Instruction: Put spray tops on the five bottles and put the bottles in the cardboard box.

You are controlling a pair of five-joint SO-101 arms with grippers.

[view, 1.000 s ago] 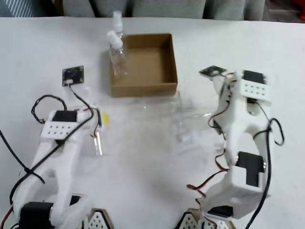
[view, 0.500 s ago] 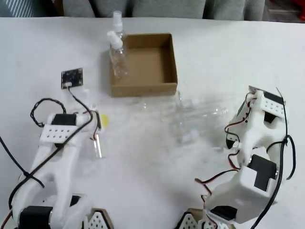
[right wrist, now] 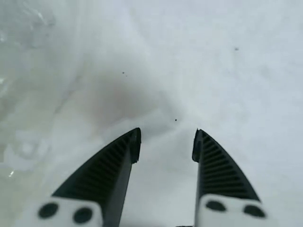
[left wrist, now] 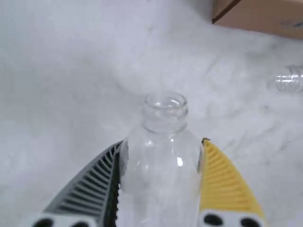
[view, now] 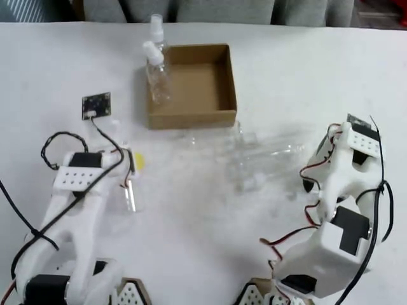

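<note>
- The table [view: 305, 70] is white and wide, with faint grey smudges on its top.
- Behind the table's far edge stands grey padded furniture [view: 216, 9] with vertical seams.
- Beyond the table's far left corner is a blue-and-white striped surface [view: 22, 9], with a brown piece [view: 77, 9] beside it.
- Beyond the table's far right corner shows a red thing [view: 381, 9].
- Light on the table is soft; shadows are pale.
</note>
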